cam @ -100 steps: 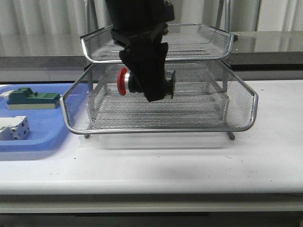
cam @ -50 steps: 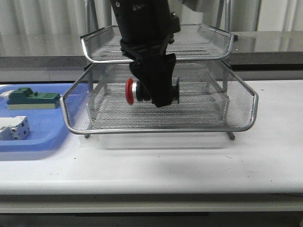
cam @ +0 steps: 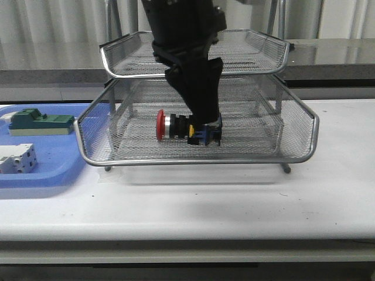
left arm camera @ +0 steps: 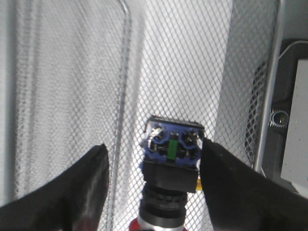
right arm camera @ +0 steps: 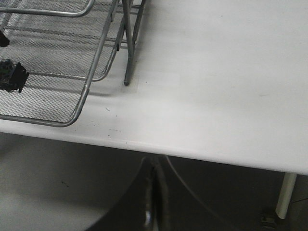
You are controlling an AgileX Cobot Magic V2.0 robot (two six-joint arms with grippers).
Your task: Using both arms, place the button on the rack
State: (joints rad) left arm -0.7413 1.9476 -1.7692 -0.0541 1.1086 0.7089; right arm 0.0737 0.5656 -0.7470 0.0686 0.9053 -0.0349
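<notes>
One red-capped cylindrical button [cam: 186,129] lies sideways on the wire-mesh rack's [cam: 293,153] lower tier, front view. Left wrist: left end effector [left arm camera: 153,179] spread, matte black fingers [left arm camera: 86,187] flanking the blue rear block, untouching. Right wrist: smooth white tabletop [right arm camera: 226,77]; right end effector shut.

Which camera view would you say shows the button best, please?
The front view: the button lies sideways in the rack, red cap to black body visible. The left wrist view shows mainly its blue rear block; the right wrist view only an edge.
</notes>
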